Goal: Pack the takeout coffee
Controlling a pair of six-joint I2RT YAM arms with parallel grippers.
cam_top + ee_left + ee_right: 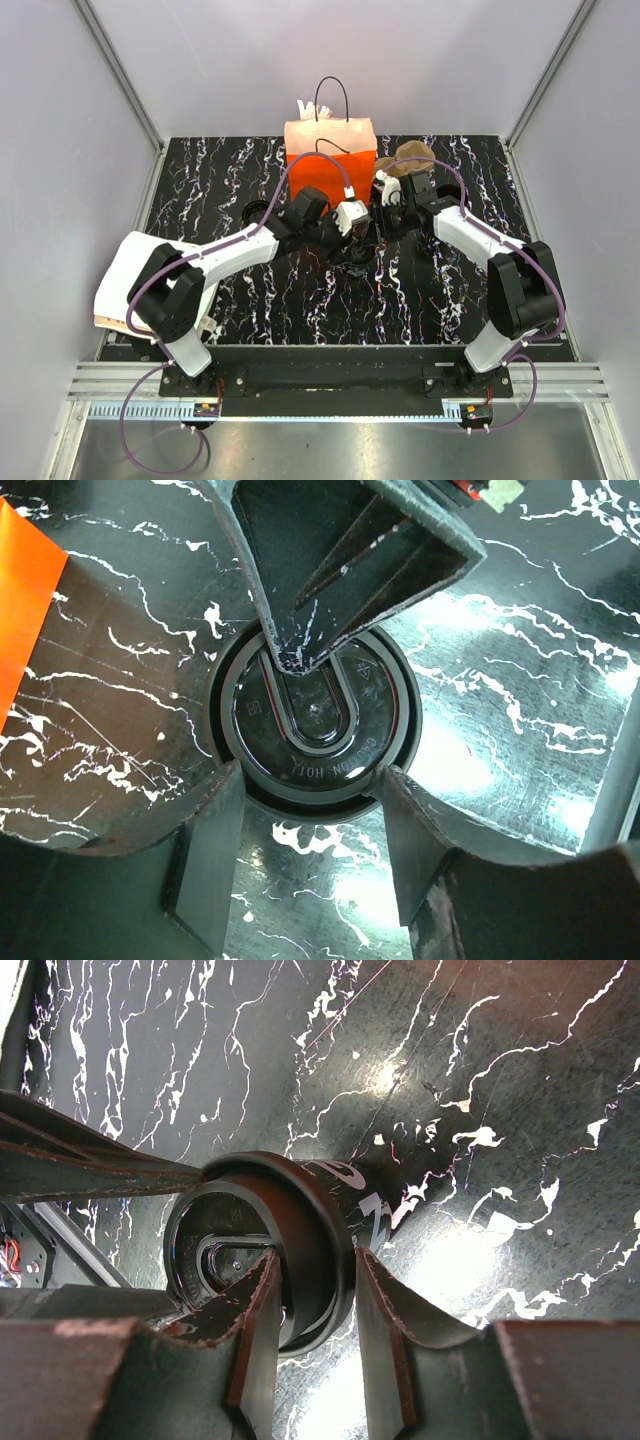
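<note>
The takeout coffee (315, 720) is a small black cup with a black lid marked "CAUTION HOT", standing on the black marbled table. My left gripper (310, 775) is open, with one fingertip at each side of the lid's near rim, touching it. My right gripper (316, 1255) is shut on the cup's (320, 1210) rim, one finger on the lid and the other outside the wall. In the top view both grippers, left (360, 238) and right (386, 222), meet in front of the orange paper bag (330, 165), and they cover the cup.
The orange bag stands open at the back centre, with white napkins (308, 108) sticking out; its edge (25, 590) shows at the left of the left wrist view. A brown crumpled item (410, 158) lies right of the bag. Grey walls enclose the table.
</note>
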